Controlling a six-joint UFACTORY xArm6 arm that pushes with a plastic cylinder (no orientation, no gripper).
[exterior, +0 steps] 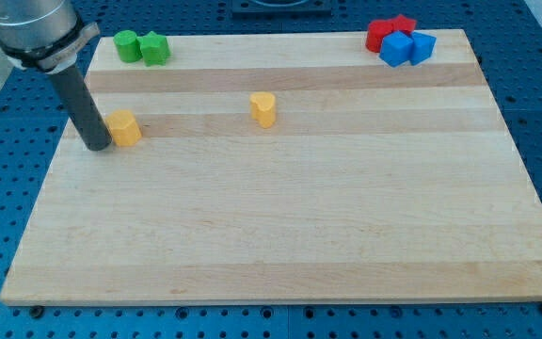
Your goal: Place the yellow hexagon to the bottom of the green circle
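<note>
The yellow hexagon lies near the board's left edge. My tip stands just left of it, touching or almost touching its left side. Two green blocks sit at the board's top left corner: the left one, the green circle, looks round, and the right green block looks angular; they touch each other. The yellow hexagon is below the green circle, about a third of the board's depth away.
A second yellow block, rounded in shape, lies at the upper middle of the wooden board. Two red blocks and two blue blocks cluster at the top right corner.
</note>
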